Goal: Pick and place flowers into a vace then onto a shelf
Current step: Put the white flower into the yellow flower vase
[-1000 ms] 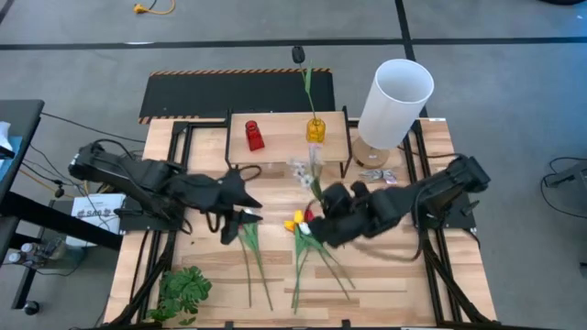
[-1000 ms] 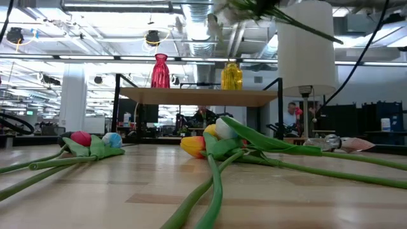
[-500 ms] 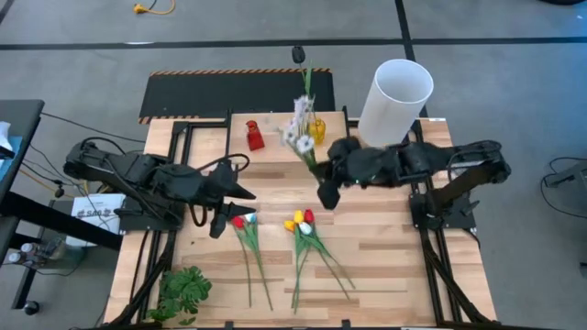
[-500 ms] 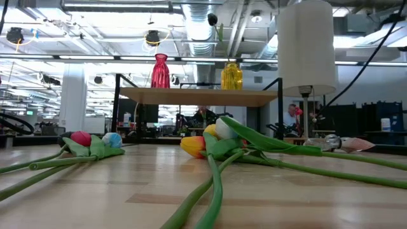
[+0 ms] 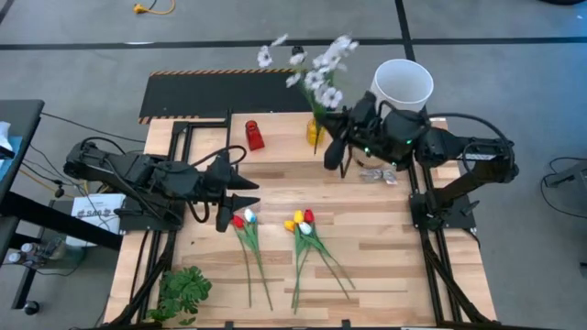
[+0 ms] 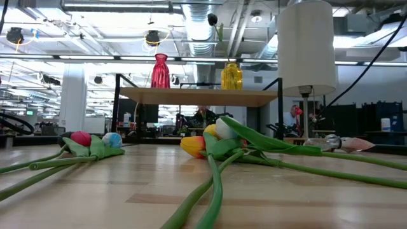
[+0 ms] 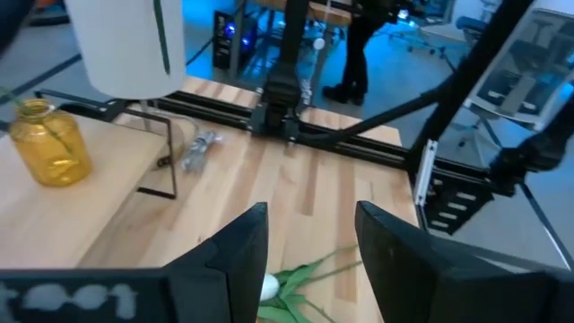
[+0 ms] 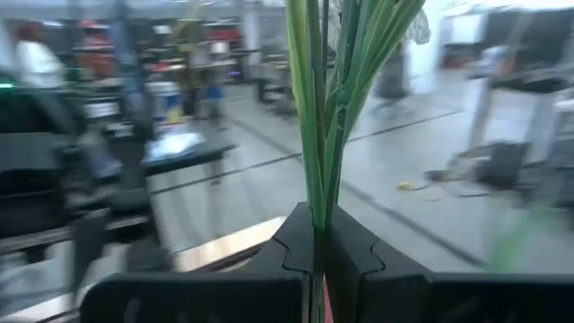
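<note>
1. Table [image 5: 385, 266]: light wood planks, matt, visible grain.
2. Shelf [image 5: 280, 137]: smooth pale wood board on thin black metal legs.
3. Yellow vase [image 7: 52, 148]: translucent, glossy, glass-like.
4. Red vase [image 6: 160, 70]: translucent, glossy.
5. Lampshade [image 6: 306, 46]: white, matt, smooth.
6. Tulip stems [image 6: 213, 184]: green, smooth, plastic-looking, slight sheen.
7. White blossom spray [image 5: 316, 69]: cloth-like petals, matt.
8. Left gripper [image 7: 309, 260] fingers [image 7: 238, 256]: dark matt plastic.
9. Black panel [image 5: 229, 92]: matt, striped edge.

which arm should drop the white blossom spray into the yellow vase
Right. The right gripper is shut on the white blossom spray, right beside the yellow vase on the shelf. The left gripper hangs open over the tulips, farther away.
</note>
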Action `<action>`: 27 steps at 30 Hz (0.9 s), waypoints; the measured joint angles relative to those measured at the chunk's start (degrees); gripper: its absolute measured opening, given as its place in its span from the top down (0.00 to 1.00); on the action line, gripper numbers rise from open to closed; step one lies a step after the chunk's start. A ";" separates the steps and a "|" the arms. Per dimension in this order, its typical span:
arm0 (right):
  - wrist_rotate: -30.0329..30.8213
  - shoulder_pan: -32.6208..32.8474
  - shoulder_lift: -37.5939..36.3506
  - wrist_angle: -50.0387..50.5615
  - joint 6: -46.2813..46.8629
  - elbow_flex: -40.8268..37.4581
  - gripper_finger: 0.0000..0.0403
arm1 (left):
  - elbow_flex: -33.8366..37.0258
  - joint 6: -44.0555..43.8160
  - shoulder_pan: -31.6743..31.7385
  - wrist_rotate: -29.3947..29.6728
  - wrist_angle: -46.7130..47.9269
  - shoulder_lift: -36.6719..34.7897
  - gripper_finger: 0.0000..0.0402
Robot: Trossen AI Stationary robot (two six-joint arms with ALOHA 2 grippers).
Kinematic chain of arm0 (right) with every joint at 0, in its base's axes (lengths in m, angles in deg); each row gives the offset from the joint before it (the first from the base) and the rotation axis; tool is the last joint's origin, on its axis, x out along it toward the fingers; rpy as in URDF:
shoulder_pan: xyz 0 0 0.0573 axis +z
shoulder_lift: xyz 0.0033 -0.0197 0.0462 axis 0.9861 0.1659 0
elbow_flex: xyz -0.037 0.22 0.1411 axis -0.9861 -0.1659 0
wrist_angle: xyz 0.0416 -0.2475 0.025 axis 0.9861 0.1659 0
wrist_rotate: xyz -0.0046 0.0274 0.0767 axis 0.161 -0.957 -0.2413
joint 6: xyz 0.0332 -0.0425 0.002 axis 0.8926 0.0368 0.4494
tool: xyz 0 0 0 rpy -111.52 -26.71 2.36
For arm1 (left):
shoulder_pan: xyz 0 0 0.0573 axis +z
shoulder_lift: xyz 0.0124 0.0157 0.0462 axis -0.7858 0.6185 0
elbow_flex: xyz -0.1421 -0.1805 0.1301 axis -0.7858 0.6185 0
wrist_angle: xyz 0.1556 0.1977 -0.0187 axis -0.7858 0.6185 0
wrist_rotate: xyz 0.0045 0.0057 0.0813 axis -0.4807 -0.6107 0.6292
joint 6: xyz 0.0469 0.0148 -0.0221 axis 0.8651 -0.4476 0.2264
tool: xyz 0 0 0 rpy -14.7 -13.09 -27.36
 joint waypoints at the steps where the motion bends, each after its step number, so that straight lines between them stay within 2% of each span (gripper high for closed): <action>1: 1.53 0.01 -0.13 -0.41 -0.52 0.02 1.00 | 0.00 -0.17 0.00 0.56 0.02 0.00 0.61; 4: 4.57 1.10 -0.59 0.17 -0.67 0.00 1.00 | 0.00 -0.33 0.00 1.62 0.02 0.02 0.61; 10: 19.88 6.00 -0.49 0.12 -2.56 0.00 1.00 | 0.00 0.50 0.00 4.58 0.04 0.02 0.61; 17: 33.18 8.44 2.22 0.08 3.72 0.00 1.00 | 0.02 1.48 0.00 8.22 0.13 0.02 0.61; 22: 35.80 4.39 7.26 -2.63 8.41 -0.01 1.00 | 0.04 3.59 0.00 10.10 0.37 -0.22 0.61; 27: 38.00 -1.28 12.52 -8.03 8.45 -0.02 1.00 | 0.04 4.72 0.08 11.77 1.81 -1.16 0.61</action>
